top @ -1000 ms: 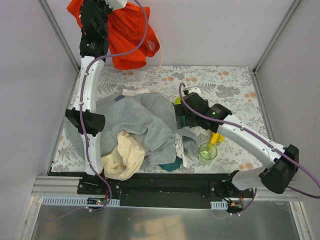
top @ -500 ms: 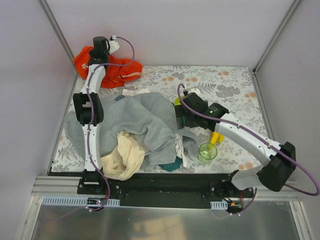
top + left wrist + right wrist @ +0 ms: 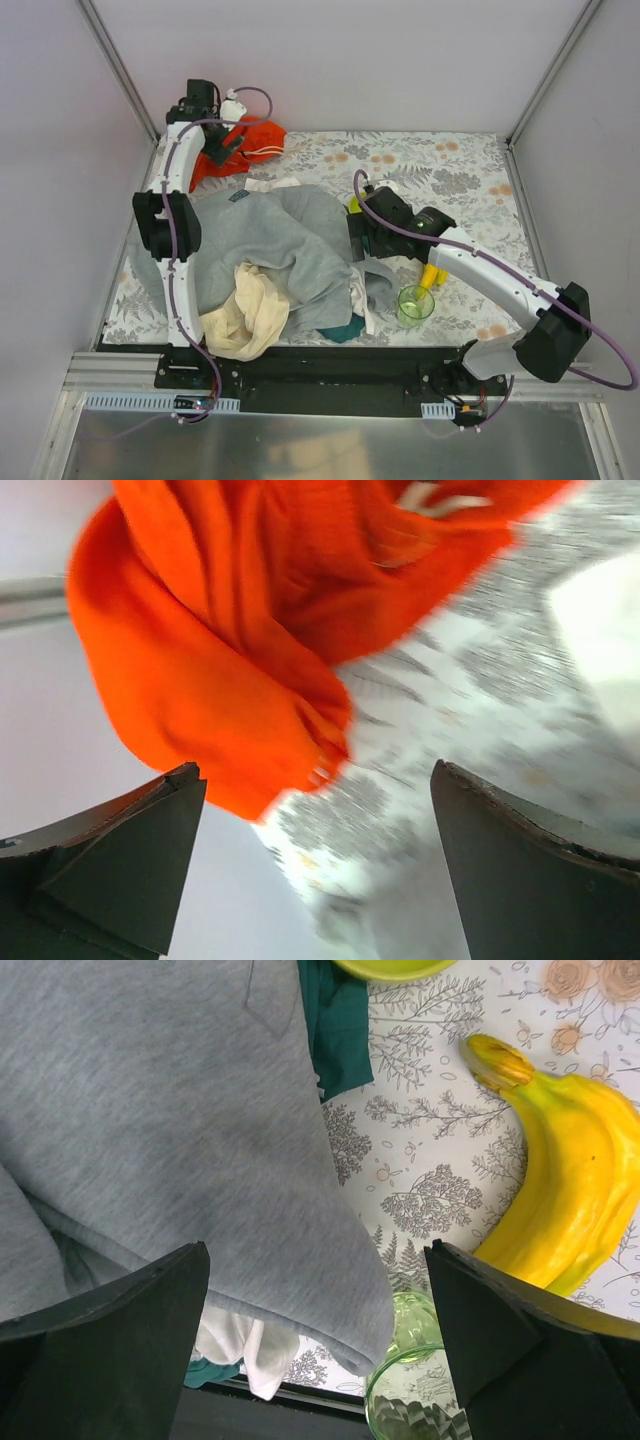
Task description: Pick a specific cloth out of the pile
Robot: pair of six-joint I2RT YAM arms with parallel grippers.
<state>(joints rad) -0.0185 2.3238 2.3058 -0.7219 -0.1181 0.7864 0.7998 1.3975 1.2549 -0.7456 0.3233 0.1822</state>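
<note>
Looking down from the top camera, I see a surface [image 3: 450, 170] covered in a pale cloth printed with grey leaves and small orange flowers. Plain white walls close it in on three sides, with metal rails running up the corners.

The cloth [image 3: 250, 143] lies crumpled in the far left corner, close against the left wall and apart from the pile [image 3: 290, 250]. My left arm reaches over that corner. In its wrist view the left tool [image 3: 315, 770] is spread wide with nothing gripped. The orange-red folds fill the upper left of that picture, and the lowest fold hangs into the gap between the fingertips. The view is blurred, so I cannot tell whether any finger touches it.

The right tool [image 3: 315, 1250] is also wide open and has hold of nothing. It hovers over the right edge of the grey sweatshirt [image 3: 150, 1130].

The cloth looks thin and smooth, deeply creased, with a white stripe along one edge. The sweatshirt is a soft, matte knit lying in broad folds. A cream-beige piece [image 3: 245, 310] is bunched at the pile's near edge, and dark teal [image 3: 335, 1020] and white [image 3: 245, 1345] bits peek out from beneath the grey. A glossy, curved banana [image 3: 570, 1200] lies beside a clear green glass [image 3: 420, 1400] to the right of the pile.
</note>
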